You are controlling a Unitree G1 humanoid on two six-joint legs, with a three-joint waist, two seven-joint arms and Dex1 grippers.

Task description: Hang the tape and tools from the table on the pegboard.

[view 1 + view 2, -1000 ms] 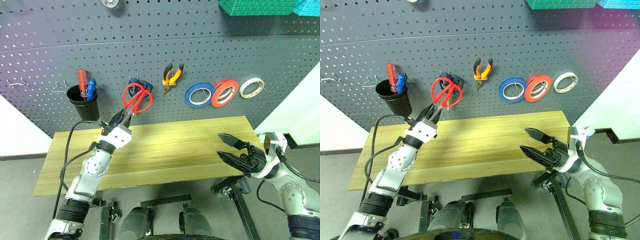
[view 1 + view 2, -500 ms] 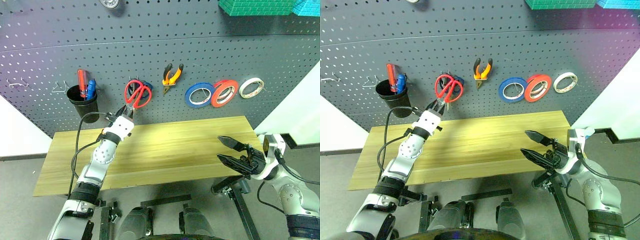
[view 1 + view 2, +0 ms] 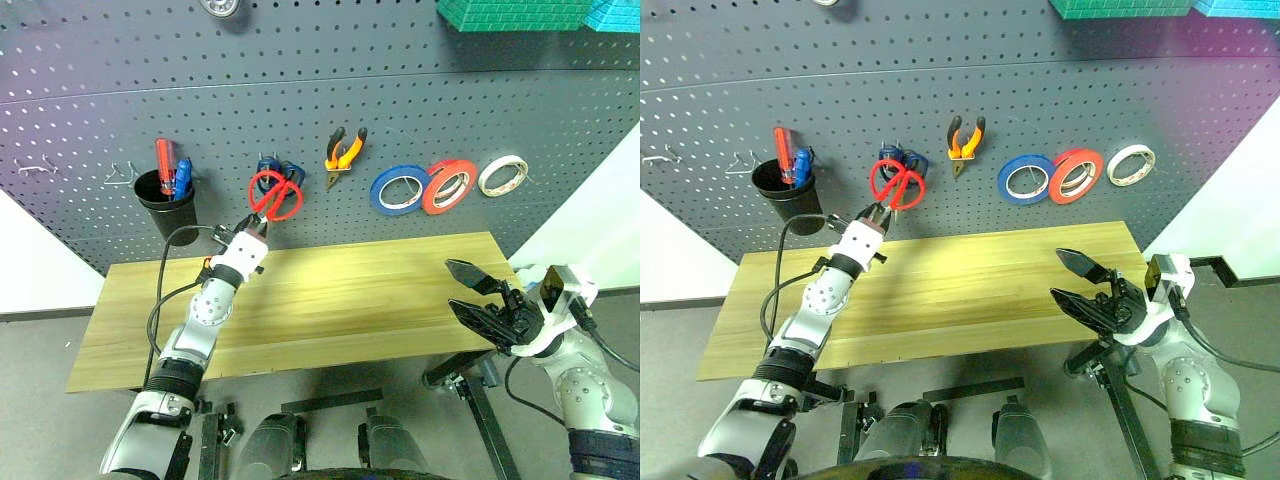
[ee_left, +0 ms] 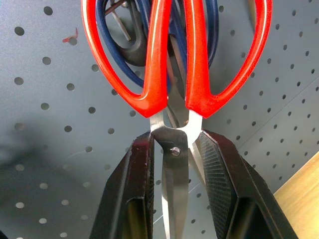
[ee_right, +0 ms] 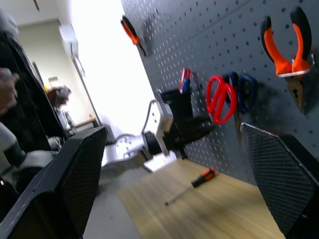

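The red-handled scissors (image 3: 275, 194) hang flat against the pegboard (image 3: 420, 90), handles up, in front of a blue-handled pair (image 4: 124, 74). My left gripper (image 3: 261, 229) is just below them, shut on the scissors' blades at the pivot (image 4: 174, 149). The blue tape (image 3: 398, 190) and the orange-and-black pliers (image 3: 345, 150) hang on the board to the right. The orange-and-black screwdriver (image 5: 192, 185) lies on the table (image 3: 380, 290) beneath my left arm. Off the table's right front corner my right gripper (image 3: 453, 285) is wide open and holds nothing.
A black cup (image 3: 168, 205) with a red screwdriver (image 3: 163, 160) hangs at the board's left. A red-orange roll (image 3: 450, 185) and a white roll (image 3: 503, 175) hang right of the blue tape. Green and teal boxes (image 3: 515, 12) sit at the top right.
My left gripper has lowered the red scissors a little at the board, where they now sit upright over the blue pair. The right gripper has barely moved.
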